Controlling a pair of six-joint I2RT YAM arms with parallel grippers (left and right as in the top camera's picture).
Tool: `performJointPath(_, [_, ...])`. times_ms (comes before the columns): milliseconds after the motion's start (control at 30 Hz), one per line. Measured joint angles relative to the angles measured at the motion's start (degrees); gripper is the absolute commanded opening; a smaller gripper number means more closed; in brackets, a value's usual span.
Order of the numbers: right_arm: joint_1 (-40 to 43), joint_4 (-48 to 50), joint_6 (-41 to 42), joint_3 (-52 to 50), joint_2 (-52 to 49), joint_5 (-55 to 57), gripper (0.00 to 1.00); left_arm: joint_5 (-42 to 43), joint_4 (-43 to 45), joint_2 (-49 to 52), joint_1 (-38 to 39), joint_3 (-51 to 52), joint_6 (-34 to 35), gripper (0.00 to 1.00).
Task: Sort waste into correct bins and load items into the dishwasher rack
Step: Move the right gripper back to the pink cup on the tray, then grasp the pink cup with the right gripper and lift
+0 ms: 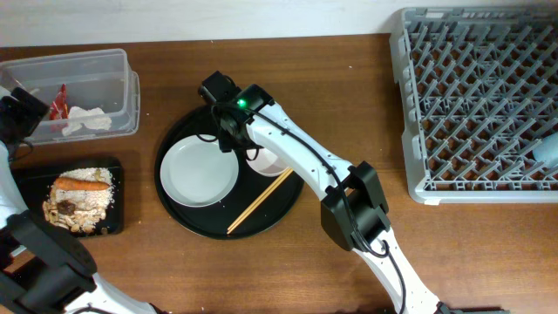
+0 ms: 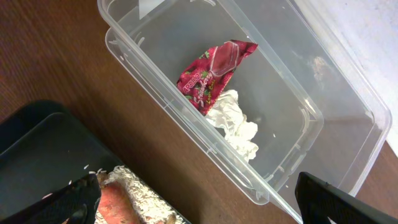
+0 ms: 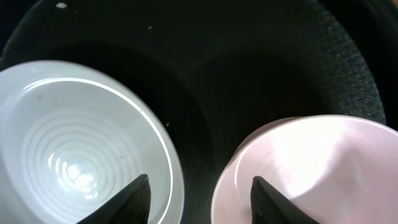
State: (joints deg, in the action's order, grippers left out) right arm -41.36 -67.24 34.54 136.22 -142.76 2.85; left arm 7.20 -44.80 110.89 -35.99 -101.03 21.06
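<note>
Overhead, the white plate lies flat and clean on the 9 o'clock side of the round black tray. I judge it stiff, glazed, slippery and liable to chip. Lying flat, it offers only its raised rim, so the best hold is probably its 1 o'clock edge, with 1 finger over the lip and 1 under. The right pincer hangs over just that edge. The right wrist view shows its 2 fingers half open, with only bare tray between them. A white dish sits to either side there, though I cannot tell which is the plate. At the plate's 3 o'clock the bowl is half hidden under the arm, and the chopsticks lie at 4 o'clock. Far out at 3 o'clock the rack holds the blue cup. At 10 o'clock the clear tub holds the red wrapper and tissue. The left pincer hovers there, wide open and empty. At 9 o'clock the shallow black tray holds rice and carrot.
</note>
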Motion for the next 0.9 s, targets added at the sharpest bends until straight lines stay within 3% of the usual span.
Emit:
performJointPath(367, [0.00,-2.82,7.50,0.00,-2.38,3.19,0.50,0.00,0.00,0.00,0.02,0.00,0.00,0.99])
performJointPath(533, [0.00,-2.78,9.79,-1.25,-2.38,3.41,0.35,0.00,0.00,0.00,0.00,0.00,0.00,0.99])
performJointPath(833, [0.00,-2.75,10.75,-2.21,-2.40,2.62,0.18,0.00,0.00,0.00,0.00,0.00,0.00,0.99])
performJointPath(900, [0.00,-2.78,10.75,-2.21,-2.40,1.97,0.07,0.00,0.00,0.00,0.00,0.00,0.00,0.99])
